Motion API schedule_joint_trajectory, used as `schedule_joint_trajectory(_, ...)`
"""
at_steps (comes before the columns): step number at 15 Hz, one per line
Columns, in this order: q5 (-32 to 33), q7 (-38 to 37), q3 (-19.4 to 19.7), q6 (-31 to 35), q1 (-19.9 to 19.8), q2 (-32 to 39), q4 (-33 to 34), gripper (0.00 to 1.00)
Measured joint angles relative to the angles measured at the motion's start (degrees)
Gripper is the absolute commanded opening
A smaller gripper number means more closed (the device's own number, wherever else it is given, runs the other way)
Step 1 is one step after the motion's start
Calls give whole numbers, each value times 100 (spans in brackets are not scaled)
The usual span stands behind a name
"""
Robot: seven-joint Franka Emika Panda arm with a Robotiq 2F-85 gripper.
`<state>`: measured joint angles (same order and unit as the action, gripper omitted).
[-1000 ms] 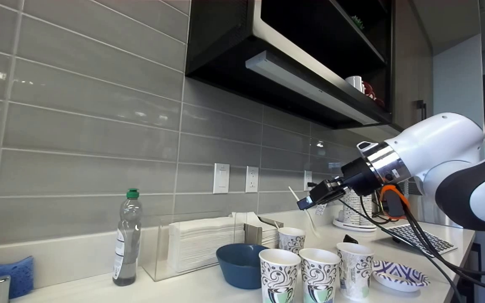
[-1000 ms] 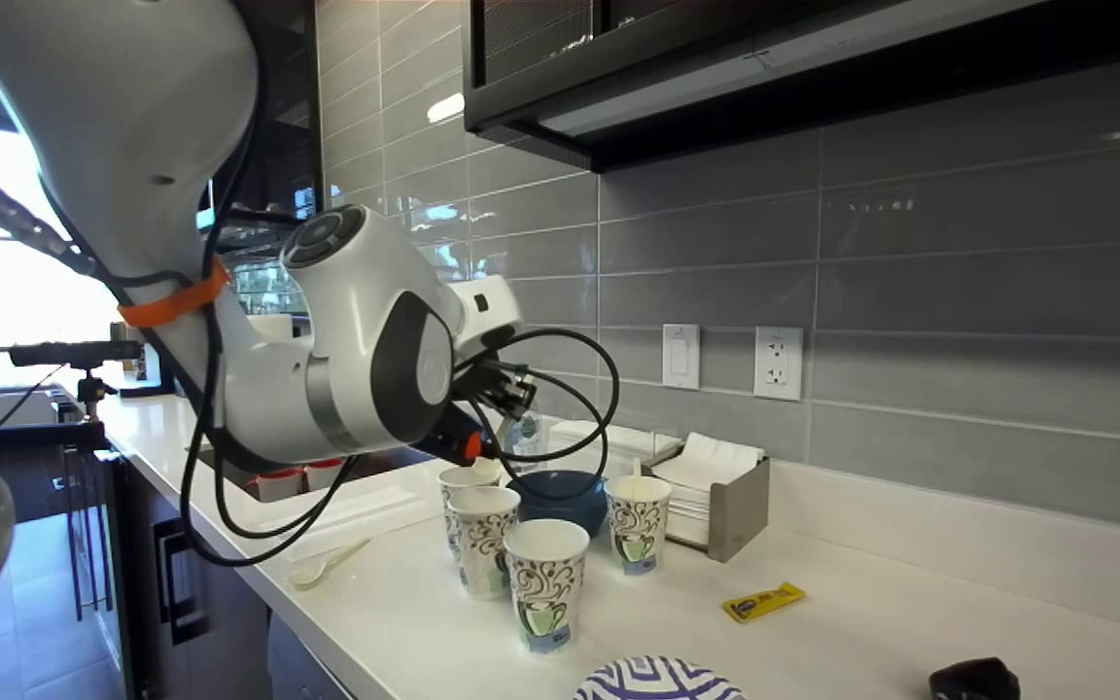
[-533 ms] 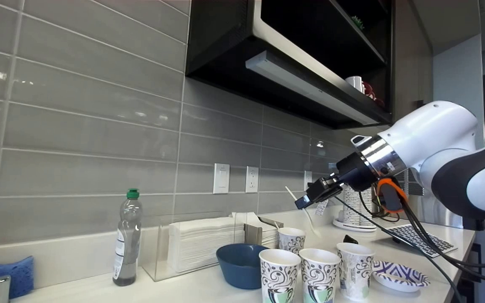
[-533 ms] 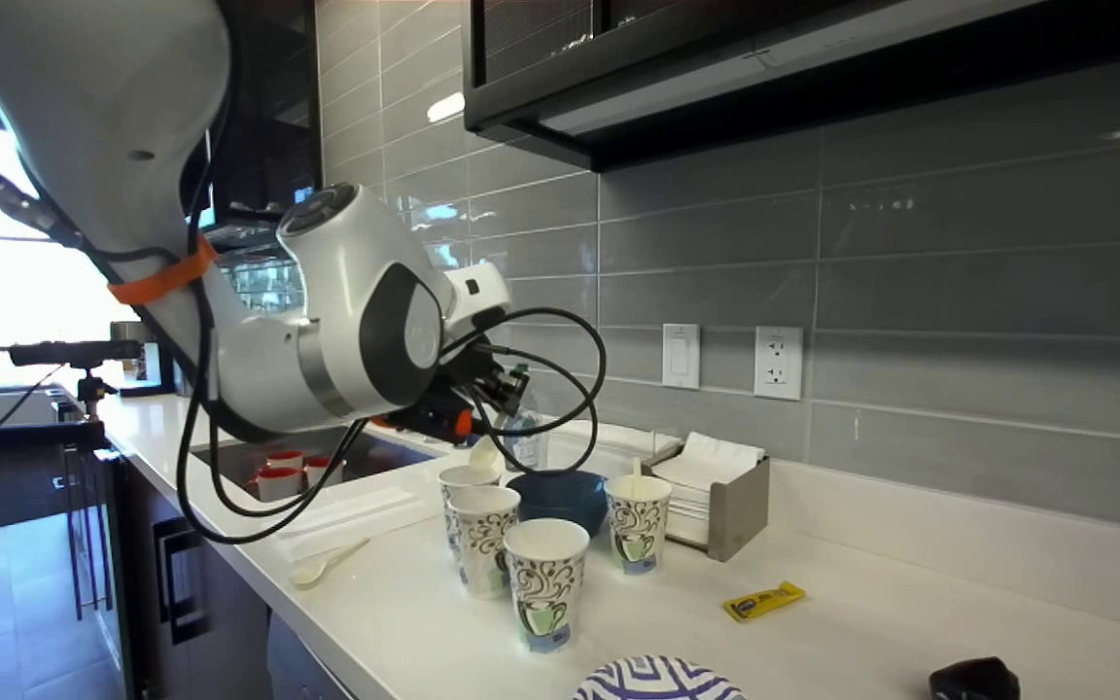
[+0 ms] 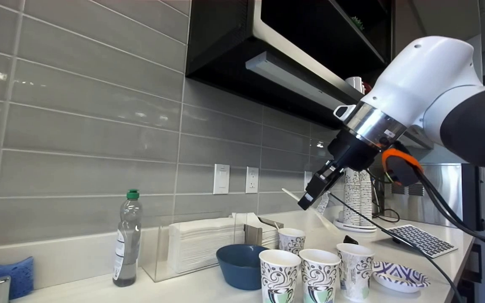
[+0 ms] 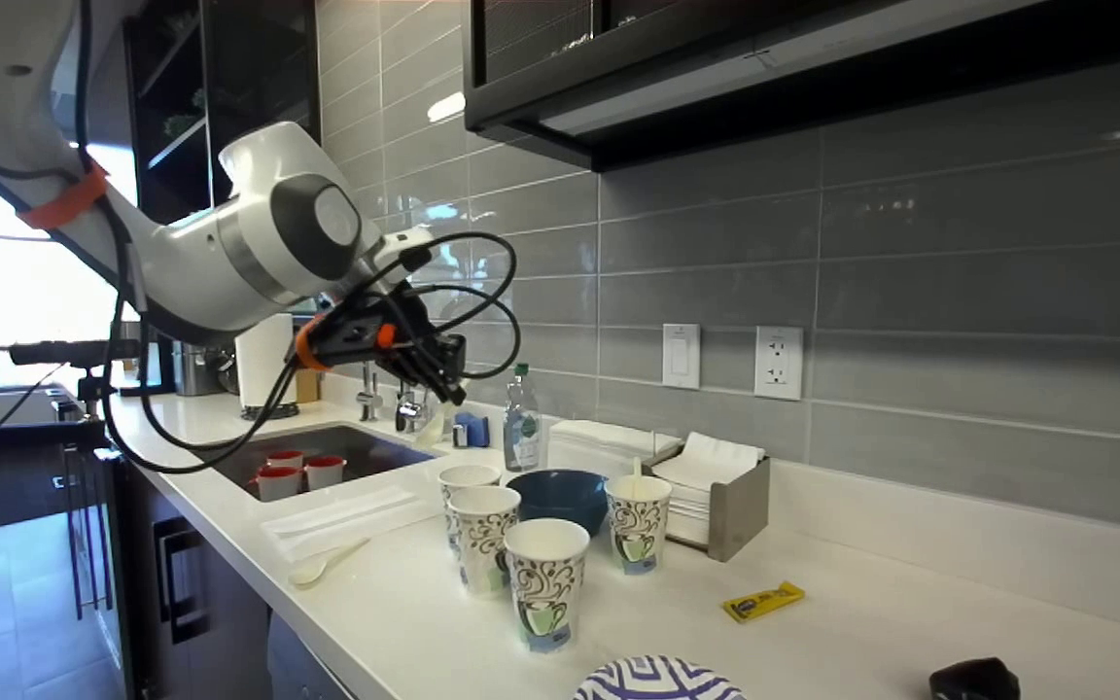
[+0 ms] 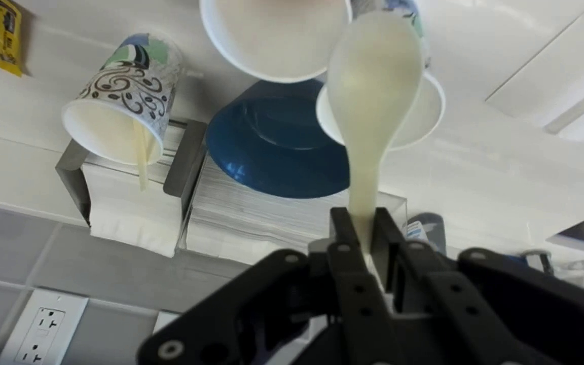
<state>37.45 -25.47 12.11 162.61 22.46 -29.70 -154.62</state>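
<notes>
A: Wrist view: what's the pincer (image 7: 363, 220) got?
B: Clamped on a spoon (image 7: 373, 106) by the handle (image 7: 363, 182), rest sticking out front. I'd guess light, bendy plastic, maybe slick; mid-handle's prob best to grab.
A: Arm pose?
B: In an exterior view, the arm (image 5: 419, 84) slants down behind the pincer. In an exterior view, cups (image 6: 546, 583) stand below it on the counter (image 6: 842, 642).
</notes>
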Motion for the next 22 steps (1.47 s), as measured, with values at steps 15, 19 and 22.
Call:
schedule_joint_trajectory(15,-1996,1268,-2281,-1895,-864,-149,-1,3)
schedule_joint_trajectory(19,-2367,1625,-2389,-1842,-770,191,-72,3)
schedule_joint_trajectory(22,-2701,2028,-2411,-1711,-555,650,-127,3)
